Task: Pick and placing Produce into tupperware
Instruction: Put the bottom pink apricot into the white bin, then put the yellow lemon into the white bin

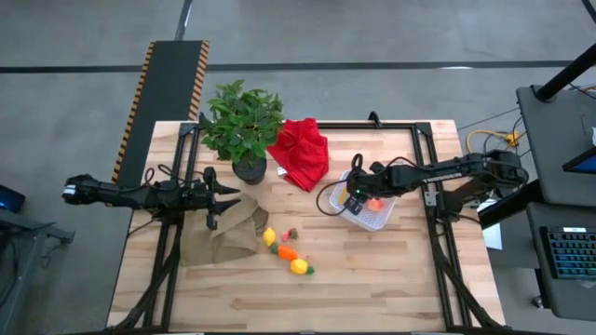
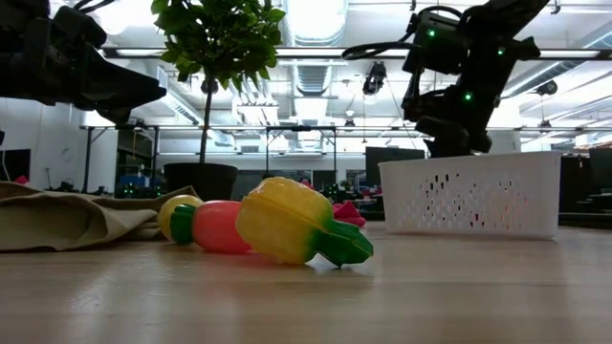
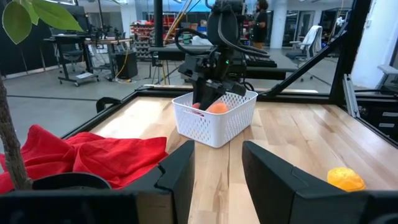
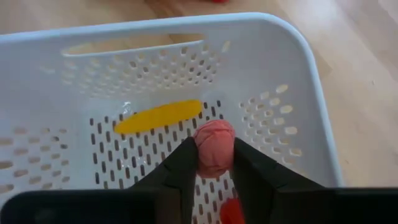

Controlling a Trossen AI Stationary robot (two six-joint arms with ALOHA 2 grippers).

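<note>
Over the tupperware (image 4: 298,93), my right gripper (image 4: 214,163) points down, fingers pinching a pink produce piece (image 4: 214,146).
Beneath it lies a yellow piece (image 4: 158,116); my left gripper (image 1: 216,197), fingers parted and empty, hovers over the tan cloth (image 1: 223,237) across the counter (image 1: 372,279).

Two dark jointed arms, black cables along links, green indicator lights, flat black fingers (image 3: 264,174).
</note>
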